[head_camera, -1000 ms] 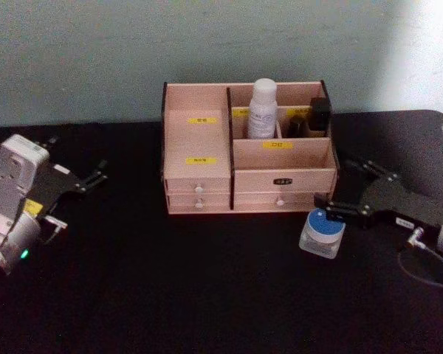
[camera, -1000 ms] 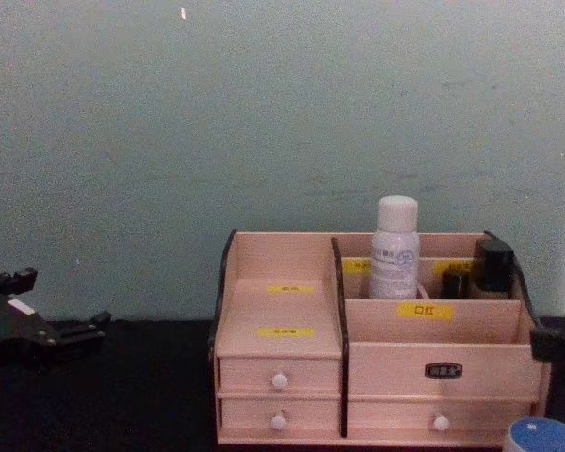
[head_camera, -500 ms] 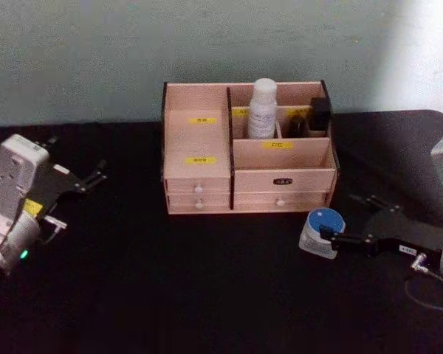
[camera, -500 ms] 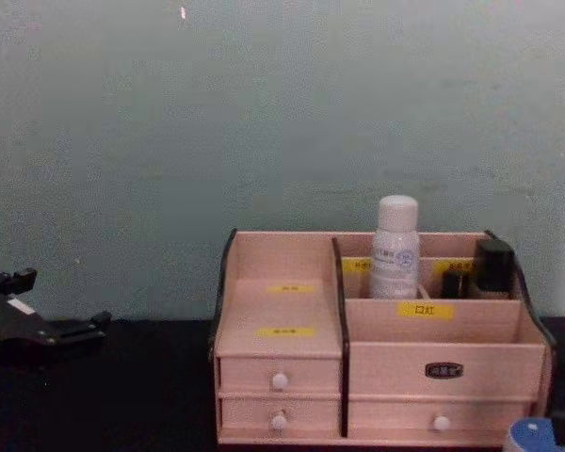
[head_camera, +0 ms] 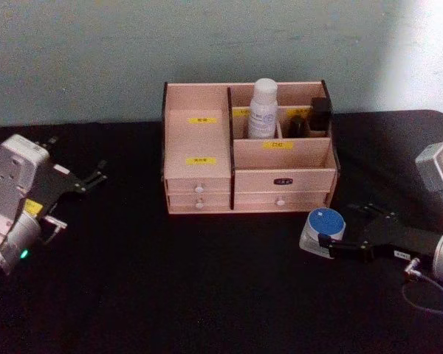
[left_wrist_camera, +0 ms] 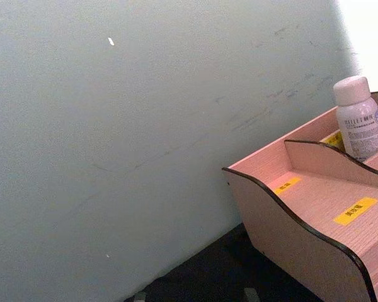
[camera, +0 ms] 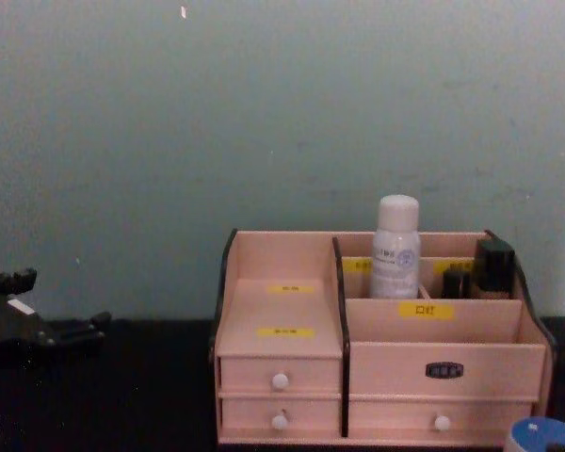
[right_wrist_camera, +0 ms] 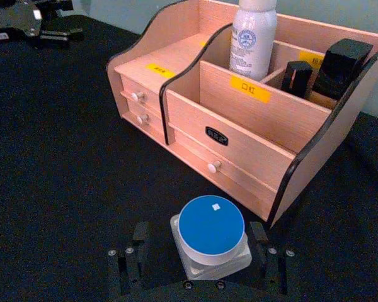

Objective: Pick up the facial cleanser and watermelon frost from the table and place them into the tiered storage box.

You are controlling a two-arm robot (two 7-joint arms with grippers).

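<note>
The tiered storage box (head_camera: 199, 140) (camera: 282, 311) (right_wrist_camera: 239, 126) stands at the back middle of the black table. A white bottle, the facial cleanser (head_camera: 263, 109) (camera: 395, 247) (right_wrist_camera: 253, 38) (left_wrist_camera: 359, 116), stands upright in its back compartment. A small square jar with a blue lid, the watermelon frost (head_camera: 323, 230) (right_wrist_camera: 211, 236) (camera: 544, 435), sits on the table in front of the box's right corner. My right gripper (head_camera: 337, 223) (right_wrist_camera: 199, 231) is low at the table and open, one finger on each side of the jar. My left gripper (head_camera: 78, 157) (camera: 61, 299) is parked open at the far left.
Black cosmetic items (head_camera: 320, 114) (right_wrist_camera: 340, 63) fill the box's back right compartment. The front right compartment (right_wrist_camera: 283, 107) and the stepped left shelf (head_camera: 198, 147) are bare. A pale wall (camera: 264, 113) rises behind the table.
My right gripper came away from beside the box and dropped toward the table, still open, around the blue-lidded jar, which now sits between its fingers. The jar and left arm stayed put.
</note>
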